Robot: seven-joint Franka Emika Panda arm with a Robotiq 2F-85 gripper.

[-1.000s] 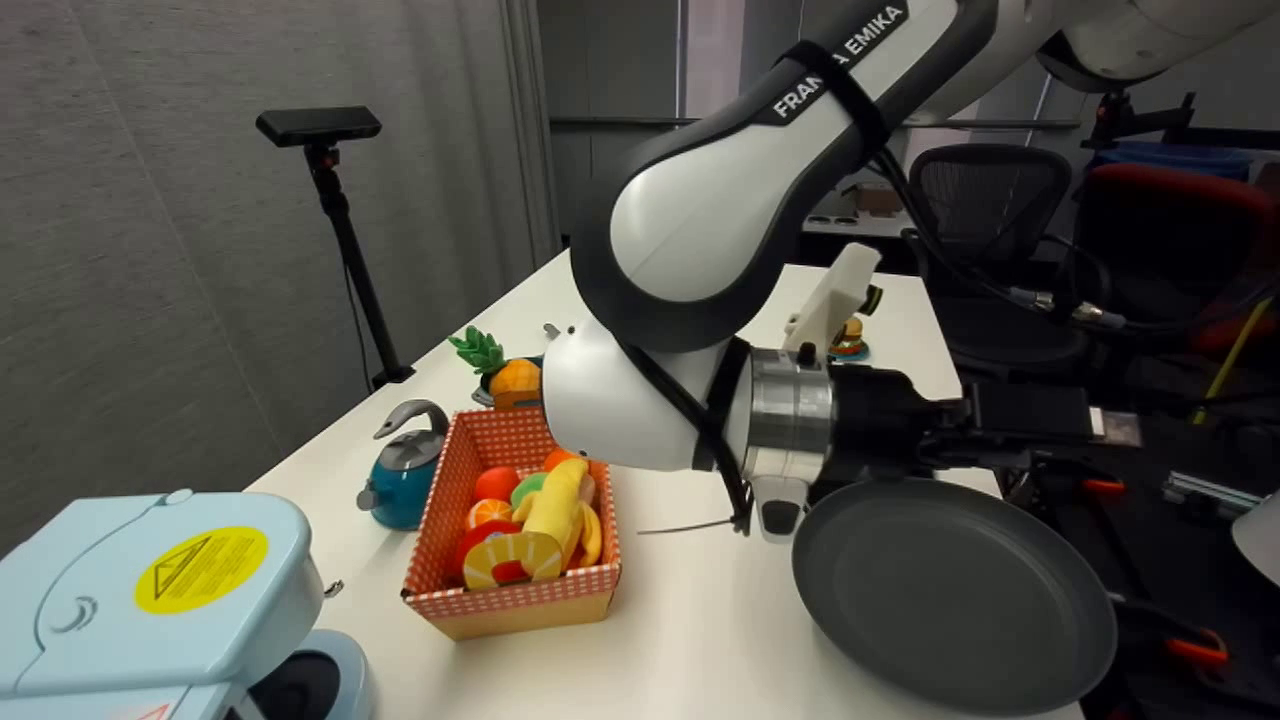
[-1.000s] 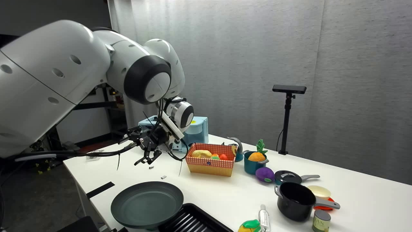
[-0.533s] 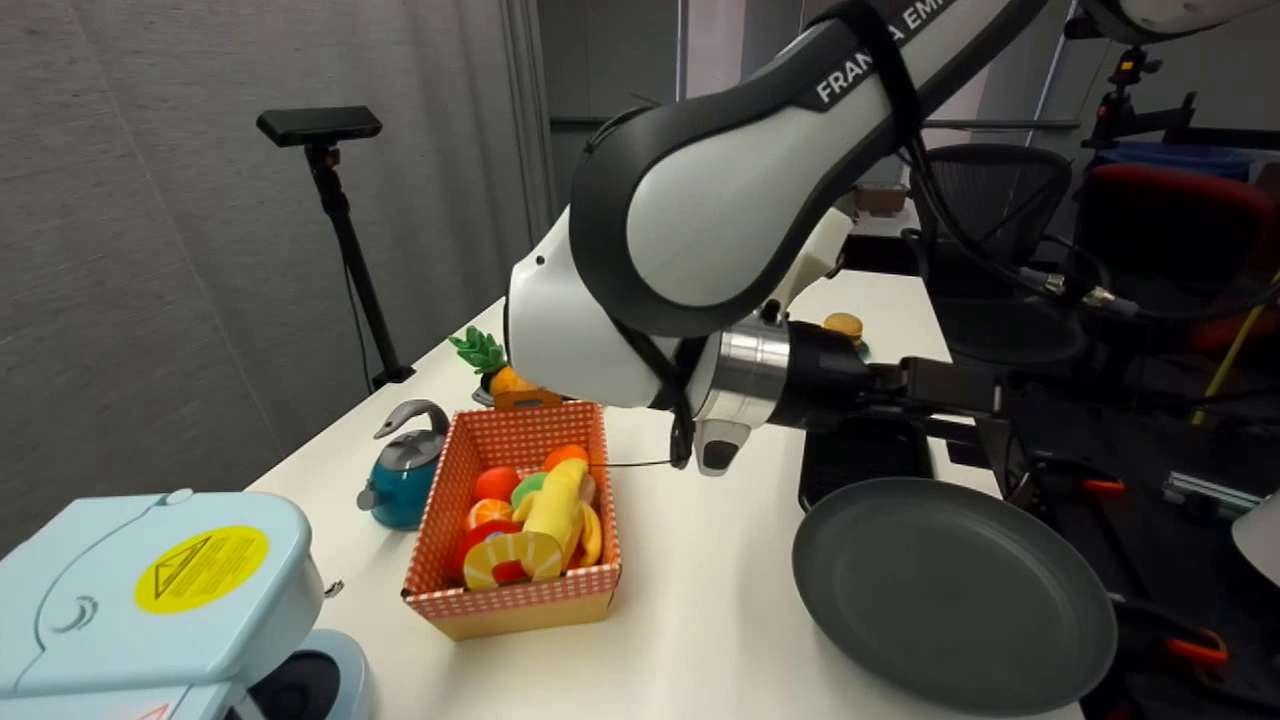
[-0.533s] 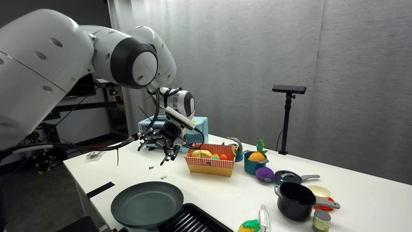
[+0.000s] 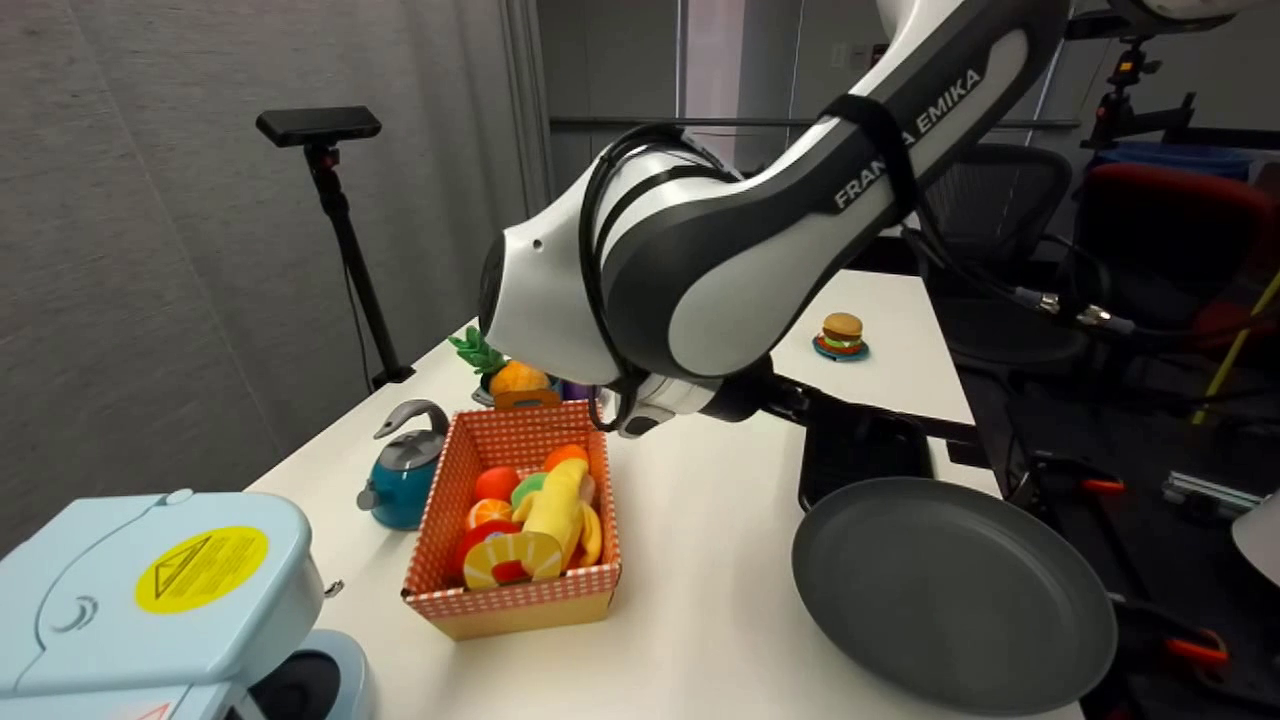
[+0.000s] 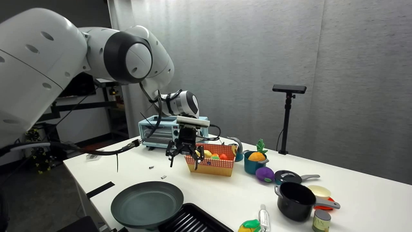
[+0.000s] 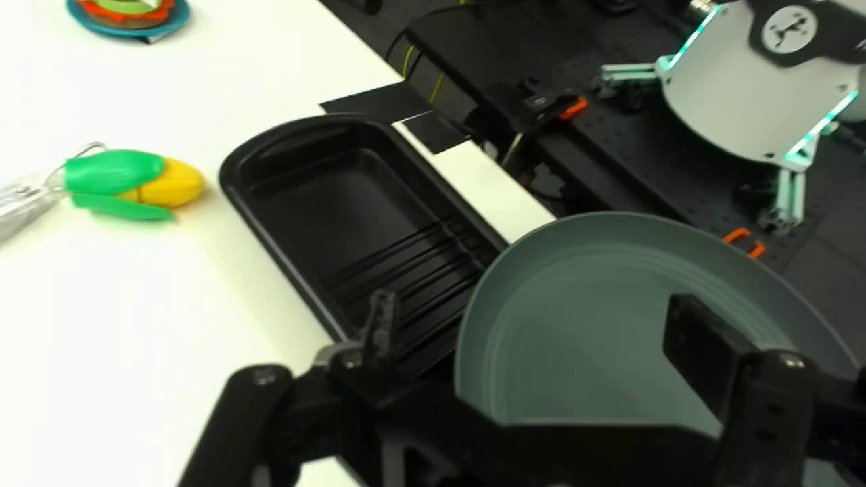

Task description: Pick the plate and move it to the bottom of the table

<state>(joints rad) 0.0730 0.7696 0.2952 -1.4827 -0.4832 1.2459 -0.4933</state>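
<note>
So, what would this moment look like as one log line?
Gripper: open, above white table | Held: nothing | Plate: untouched, beside black tray

Gripper (image 6: 184,165) swung twd basket (image 6: 214,170) & rolled from tilted to approx level; burger (image 5: 842,333) now fully in view

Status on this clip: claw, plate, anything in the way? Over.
Claw open, empty. Dark grey plate ungripped, near edge of white table. Black ribbed tray beside it, contact unclear; may crowd a grasp there.
</note>
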